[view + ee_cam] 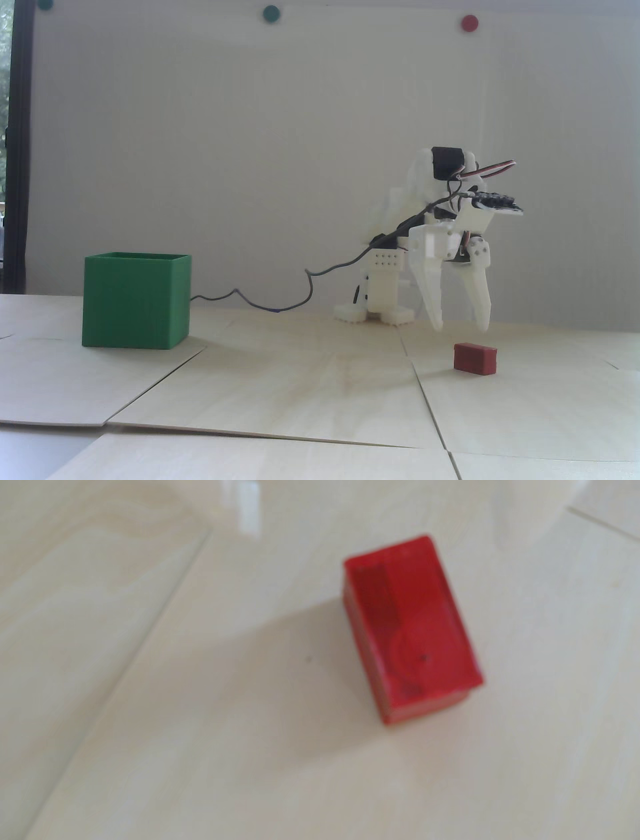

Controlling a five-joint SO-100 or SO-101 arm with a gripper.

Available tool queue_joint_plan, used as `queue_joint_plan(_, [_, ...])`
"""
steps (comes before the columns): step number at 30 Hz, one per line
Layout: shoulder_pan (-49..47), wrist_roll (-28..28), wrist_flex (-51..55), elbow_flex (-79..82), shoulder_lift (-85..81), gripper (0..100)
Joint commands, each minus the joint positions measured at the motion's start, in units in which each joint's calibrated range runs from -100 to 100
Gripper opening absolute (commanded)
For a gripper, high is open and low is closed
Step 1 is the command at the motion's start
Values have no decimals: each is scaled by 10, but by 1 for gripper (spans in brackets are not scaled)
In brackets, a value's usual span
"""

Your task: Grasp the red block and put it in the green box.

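Fixed view, left to right: green box [136, 301] sits on the pale wood surface [280, 390], well apart from the red block [475, 358] lying at right. White claw [462, 327] hangs just above the block, fingers spread, gripping nothing – no contact. Wrist view – blurry, block [412, 629] alone on the surface [173, 722].

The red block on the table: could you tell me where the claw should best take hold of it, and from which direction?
Come from straight above: the red block lies flat on the table, nothing beside it. Close the open claw across its two long sides, mid-length; the narrower span seems easier to fit.
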Motion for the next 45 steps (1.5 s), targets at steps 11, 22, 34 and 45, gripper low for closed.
queue_joint_plan(11, [-6, 7, -8, -33, 5, 25])
queue_joint_plan(22, [-21, 55, 18, -33, 3, 25])
queue_joint_plan(34, [-20, 59, 18, -33, 3, 25])
queue_joint_plan(45, [10, 59, 14, -33, 4, 25])
